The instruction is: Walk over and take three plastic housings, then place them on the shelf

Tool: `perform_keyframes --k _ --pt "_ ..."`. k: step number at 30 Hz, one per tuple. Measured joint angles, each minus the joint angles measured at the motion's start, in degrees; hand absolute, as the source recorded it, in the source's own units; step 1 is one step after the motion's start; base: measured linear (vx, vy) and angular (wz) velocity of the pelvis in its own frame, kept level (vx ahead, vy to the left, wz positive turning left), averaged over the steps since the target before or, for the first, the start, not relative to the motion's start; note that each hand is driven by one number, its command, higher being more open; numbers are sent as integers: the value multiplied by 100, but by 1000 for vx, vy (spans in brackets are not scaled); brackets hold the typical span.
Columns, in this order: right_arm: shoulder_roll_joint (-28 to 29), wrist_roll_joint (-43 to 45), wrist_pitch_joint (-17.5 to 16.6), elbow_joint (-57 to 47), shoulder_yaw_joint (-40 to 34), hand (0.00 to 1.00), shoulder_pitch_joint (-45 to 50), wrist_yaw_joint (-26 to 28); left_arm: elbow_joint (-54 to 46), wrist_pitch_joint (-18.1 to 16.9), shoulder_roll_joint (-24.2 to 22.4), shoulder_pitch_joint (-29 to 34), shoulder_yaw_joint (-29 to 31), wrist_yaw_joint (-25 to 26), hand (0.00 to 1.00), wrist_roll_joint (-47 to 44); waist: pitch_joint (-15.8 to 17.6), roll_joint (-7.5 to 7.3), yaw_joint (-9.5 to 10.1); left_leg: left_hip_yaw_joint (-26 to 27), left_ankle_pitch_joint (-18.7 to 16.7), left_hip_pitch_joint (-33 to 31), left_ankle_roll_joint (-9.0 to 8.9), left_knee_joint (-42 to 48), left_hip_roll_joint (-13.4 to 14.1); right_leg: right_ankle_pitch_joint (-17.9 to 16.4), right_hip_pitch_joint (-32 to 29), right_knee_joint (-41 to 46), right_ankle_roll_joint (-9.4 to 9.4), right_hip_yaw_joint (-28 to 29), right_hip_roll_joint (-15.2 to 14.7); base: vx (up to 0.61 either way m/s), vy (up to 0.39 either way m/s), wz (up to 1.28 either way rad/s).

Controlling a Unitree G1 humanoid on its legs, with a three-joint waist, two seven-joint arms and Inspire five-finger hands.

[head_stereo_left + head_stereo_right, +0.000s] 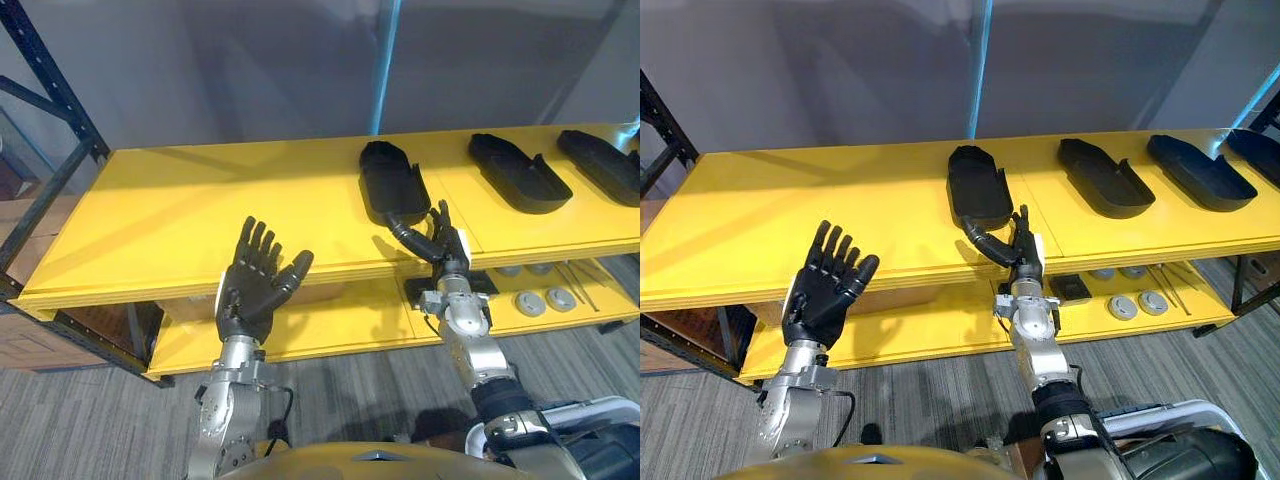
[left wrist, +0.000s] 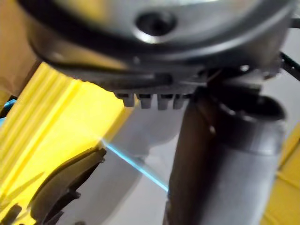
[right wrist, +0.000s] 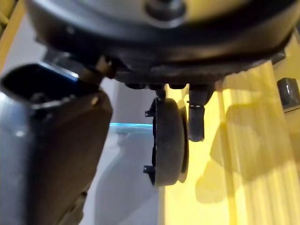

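Up at the near end of the leftmost plastic housing (image 1: 392,180), the right hand (image 1: 447,252) is pretty much open: fingers straight-ish, one of them resting against the housing's edge, thumb reaching toward it with a gap between. That housing lies flat on the upper board of the yellow shelf (image 1: 200,220). A second housing (image 1: 518,172) and a third housing (image 1: 603,165) sit further right, side by side. The left hand (image 1: 255,280) hovers in front of the shelf edge, wide open, fingers spread, empty.

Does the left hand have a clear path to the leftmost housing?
Probably yes: the left hand is open with bare shelf between, though the right hand sits at the near end of the housing.
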Motion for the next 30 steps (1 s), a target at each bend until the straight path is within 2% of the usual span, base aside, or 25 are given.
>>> perform_keyframes --k 7,14,21,23,27,30 --pt "-18 -218 122 199 -1 100 -270 26 112 5 21 -114 -180 -9 100 1 4 -6 104 -9 12 -2 -26 0 50 49 40 -76 -3 -1 47 0 -4 0" --pt "-28 -240 215 235 12 100 -477 -45 114 5 90 -186 -157 -25 100 0 49 -68 117 -11 9 0 -31 0 50 70 84 -154 -28 -4 58 -3 -3 1" --pt "-28 -441 254 196 1 100 -598 -354 114 3 88 -189 -135 -105 100 1 178 -103 110 38 8 -6 -31 0 44 70 54 -149 -27 20 57 0 0 -1" --pt "-28 -445 252 -324 -46 100 -306 -403 113 -22 83 -187 -103 -123 100 88 198 -77 109 83 0 -43 -37 1 43 68 -28 -148 -24 50 59 3 -6 -6" --pt "92 -445 131 -2424 -182 100 1046 -408 78 -193 66 -181 67 -157 100 435 207 -84 34 275 -39 -55 -34 18 44 88 -170 -141 0 214 85 44 -15 -22" --pt "392 -447 -160 -3487 -532 100 1928 -408 -81 -604 49 -172 235 -252 100 420 245 -148 -206 494 -104 7 -51 18 49 87 -235 -124 1 432 89 65 -8 -41"
